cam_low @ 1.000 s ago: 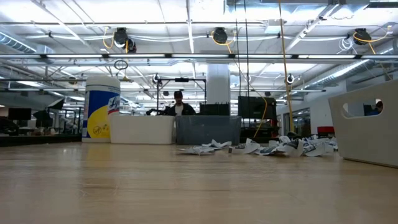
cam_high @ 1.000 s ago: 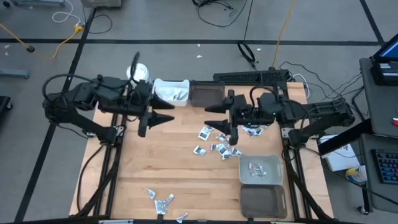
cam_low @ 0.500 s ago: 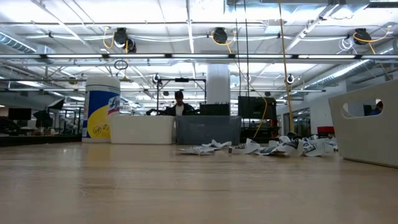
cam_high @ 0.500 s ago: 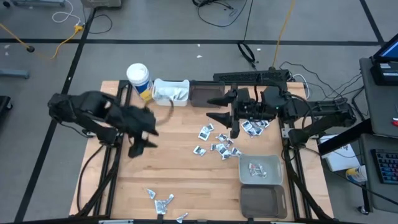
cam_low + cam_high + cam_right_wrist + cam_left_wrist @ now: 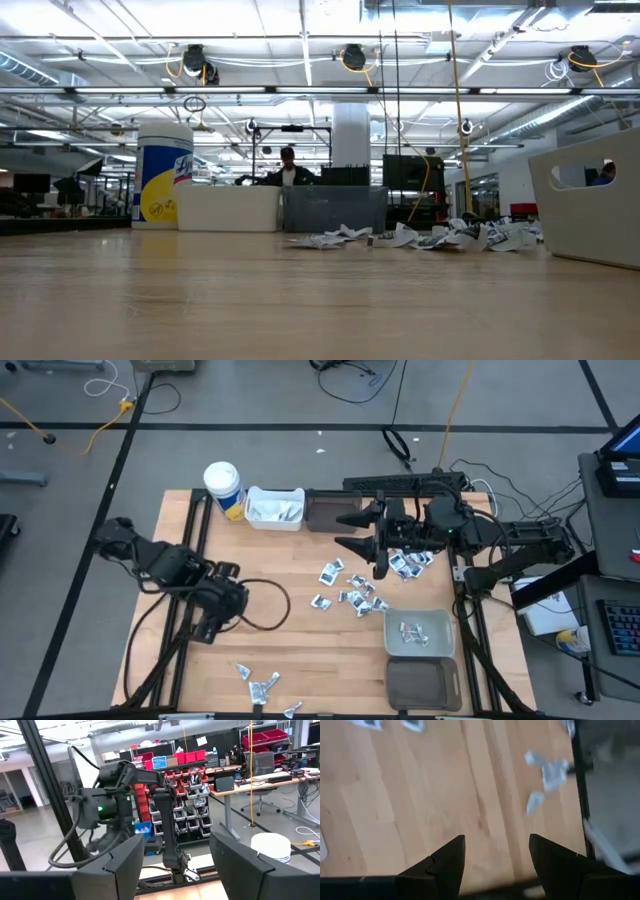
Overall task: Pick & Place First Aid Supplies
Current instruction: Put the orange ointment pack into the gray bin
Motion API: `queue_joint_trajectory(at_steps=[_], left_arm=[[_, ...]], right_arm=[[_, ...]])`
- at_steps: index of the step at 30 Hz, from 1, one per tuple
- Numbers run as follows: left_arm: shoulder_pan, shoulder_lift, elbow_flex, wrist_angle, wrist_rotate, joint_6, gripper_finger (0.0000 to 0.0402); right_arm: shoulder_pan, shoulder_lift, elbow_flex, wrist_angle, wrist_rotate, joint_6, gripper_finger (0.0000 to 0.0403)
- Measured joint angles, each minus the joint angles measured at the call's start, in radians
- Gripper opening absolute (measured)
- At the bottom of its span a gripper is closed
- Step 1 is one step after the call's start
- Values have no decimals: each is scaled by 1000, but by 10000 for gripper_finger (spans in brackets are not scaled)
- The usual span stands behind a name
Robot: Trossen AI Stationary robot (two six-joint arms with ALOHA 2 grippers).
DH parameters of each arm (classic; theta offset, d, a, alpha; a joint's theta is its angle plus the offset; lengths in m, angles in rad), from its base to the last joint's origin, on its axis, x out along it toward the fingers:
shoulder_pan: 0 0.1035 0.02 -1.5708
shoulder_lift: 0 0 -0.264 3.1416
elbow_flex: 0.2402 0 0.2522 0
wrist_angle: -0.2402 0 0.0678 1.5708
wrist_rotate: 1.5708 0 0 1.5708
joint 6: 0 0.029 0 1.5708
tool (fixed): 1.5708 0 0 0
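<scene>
Left gripper (image 5: pixel 207 628) hangs well above the bare wood on the left half of the table (image 5: pixel 290 630), fingers pointing almost straight down; the left wrist view shows both fingers (image 5: pixel 447 862) spread apart with only tabletop between them, nothing held. A small cluster of packets (image 5: pixel 258 682) lies just ahead of it by the near edge, also seen in the left wrist view (image 5: pixel 547 772). Right gripper (image 5: pixel 352 532) is raised at the far centre, pointing left, level with the dark bin (image 5: pixel 330 512); its jaws stand open and empty, the right wrist view looking out into the room. Main scatter of first aid supplies (image 5: pixel 352 592) lies mid-table, between the right gripper and the grey bin (image 5: pixel 419 632), which already holds a few packets (image 5: pixel 411 631). More packets sit in the white bin (image 5: pixel 274 508) at the far edge, beside the wipes canister (image 5: pixel 223 488). A second dark bin (image 5: pixel 422 684) sits at the near right corner. In the low view the scatter (image 5: pixel 420 238) lies flat on the wood.
</scene>
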Motion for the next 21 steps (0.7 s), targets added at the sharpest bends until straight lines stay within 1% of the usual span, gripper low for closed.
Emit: queue_joint_trajectory(at_steps=[2, 4, 7, 11, 14, 18, 21], left_arm=[[-31, 11, 0, 10, -18, -36, 227], [-64, 40, 1, 6, -13, -34, 227], [-124, 91, -1, 4, -35, -26, 227], [-178, 189, -3, 7, -45, 8, 227], [-214, 249, -19, 30, -73, 0, 227], [-263, 311, -80, 114, -85, 0, 227], [-295, 317, -155, 193, -85, -10, 227]], right_arm=[[0, 0, 0, 0, 0, 0, 220], [0, 0, 0, 0, 0, 0, 220], [0, 0, 0, 0, -1, 0, 220], [4, 0, 0, 0, -2, 0, 219], [4, 0, 0, -2, -4, 0, 221], [4, 0, 0, -5, -24, 0, 221], [4, 0, 0, -6, -31, 0, 221]])
